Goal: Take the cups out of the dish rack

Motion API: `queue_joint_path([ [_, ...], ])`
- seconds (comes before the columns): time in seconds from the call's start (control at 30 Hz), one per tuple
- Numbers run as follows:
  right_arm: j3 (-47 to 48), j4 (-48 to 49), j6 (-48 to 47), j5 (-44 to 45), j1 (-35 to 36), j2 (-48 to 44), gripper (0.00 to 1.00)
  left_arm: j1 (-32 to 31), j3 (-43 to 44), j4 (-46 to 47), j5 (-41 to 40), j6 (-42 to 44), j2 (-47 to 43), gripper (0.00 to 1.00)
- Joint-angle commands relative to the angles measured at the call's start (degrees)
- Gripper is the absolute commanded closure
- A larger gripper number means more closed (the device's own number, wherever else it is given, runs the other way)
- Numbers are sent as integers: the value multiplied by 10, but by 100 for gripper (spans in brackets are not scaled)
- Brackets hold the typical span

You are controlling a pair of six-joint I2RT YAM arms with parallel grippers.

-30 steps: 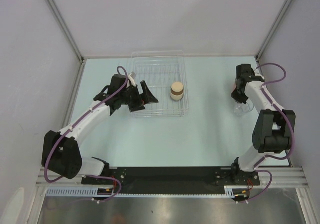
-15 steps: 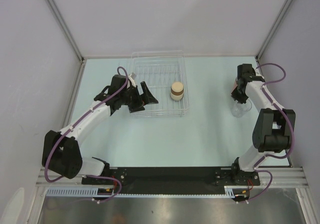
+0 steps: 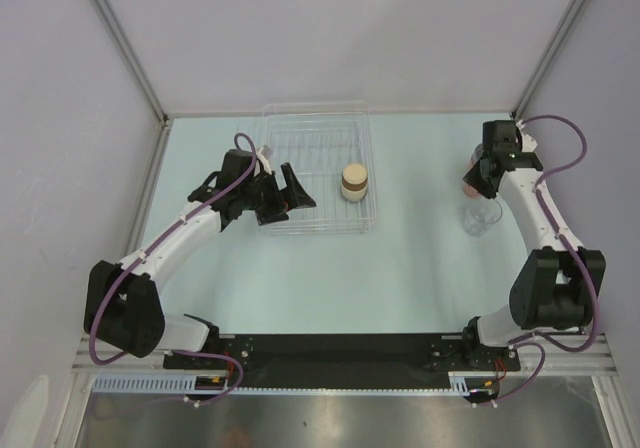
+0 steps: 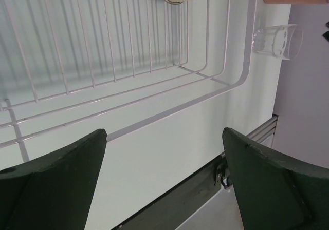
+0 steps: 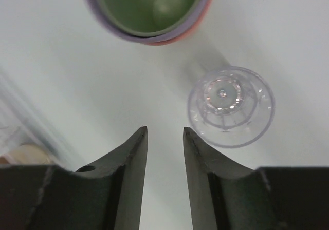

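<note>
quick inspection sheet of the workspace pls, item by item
surface: pale green table, no spills seen
job's things: dish rack holds one cork-topped cup; stacked cups (green in lavender in salmon) and a clear cup stand on the table outside it
clutter: nothing seen
claws: left claw wide open, empty, at the rack's near edge; right claw narrowly open, empty, above the table beside the clear cup
cables: purple cables run along both arms
surroundings: grey walls
</note>
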Motion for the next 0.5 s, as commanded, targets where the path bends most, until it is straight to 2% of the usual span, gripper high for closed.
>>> queue_joint_path([
  [0.0, 61, 3, -7, -34, 35, -76, 58, 2, 41, 2, -30, 35, -12, 0],
  [0.1, 84, 0, -7, -44, 65, -122, 48, -8, 87, -29, -91, 80, 2, 0],
  [0.17, 92, 2, -5, -60, 88, -142, 37, -40, 125, -71, -174, 111, 24, 0],
  [0.27, 95, 10, -1, -89, 115, -178, 29, -90, 218, -121, -226, 160, 95, 0],
  [0.33, 94, 14, 1, -110, 143, -198, 28, -117, 291, -150, -280, 177, 155, 0],
  [0.47, 82, 19, 4, -127, 194, -227, 28, -137, 386, -171, -295, 189, 243, 0],
])
